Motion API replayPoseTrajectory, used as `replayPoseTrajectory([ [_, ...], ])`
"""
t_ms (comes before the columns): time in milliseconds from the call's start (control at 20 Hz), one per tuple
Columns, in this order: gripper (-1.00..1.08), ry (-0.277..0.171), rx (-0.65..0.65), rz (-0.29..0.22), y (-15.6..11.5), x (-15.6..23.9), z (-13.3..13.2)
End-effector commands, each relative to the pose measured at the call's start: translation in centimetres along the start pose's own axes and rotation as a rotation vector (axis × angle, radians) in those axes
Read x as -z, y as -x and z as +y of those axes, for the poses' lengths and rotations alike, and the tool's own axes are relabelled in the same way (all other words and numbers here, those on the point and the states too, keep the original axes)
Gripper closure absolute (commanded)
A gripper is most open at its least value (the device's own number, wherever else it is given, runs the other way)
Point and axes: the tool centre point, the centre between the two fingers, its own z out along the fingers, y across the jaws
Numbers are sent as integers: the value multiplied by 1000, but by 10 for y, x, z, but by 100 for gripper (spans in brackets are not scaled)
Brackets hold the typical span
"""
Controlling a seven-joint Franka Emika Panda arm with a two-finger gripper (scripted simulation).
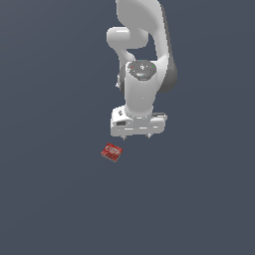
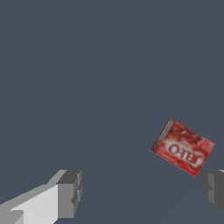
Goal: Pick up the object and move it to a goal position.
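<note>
The small flat red box [image 1: 111, 152] with white markings lies on the grey floor, tilted, just below and toward the exterior view's left of my gripper [image 1: 136, 136]. In the wrist view the box [image 2: 183, 148] sits off to one side, close to one fingertip [image 2: 213, 187], and outside the gap between the fingers. My gripper [image 2: 142, 193] is open and empty, its two fingertips set wide apart, hanging above the floor and not touching the box.
The white arm [image 1: 142, 55] rises behind the gripper toward the top of the exterior view. A plain dark grey floor [image 1: 55, 199] fills the surroundings. No other objects show.
</note>
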Motion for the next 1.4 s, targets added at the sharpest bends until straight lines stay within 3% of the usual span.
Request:
replayPoseTrajectory([
  [0, -92, 0, 0, 0, 0, 0, 0],
  [500, -92, -30, 8, 35, -9, 22, -22],
  [1350, -92, -19, 106, 30, -8, 9, -6],
])
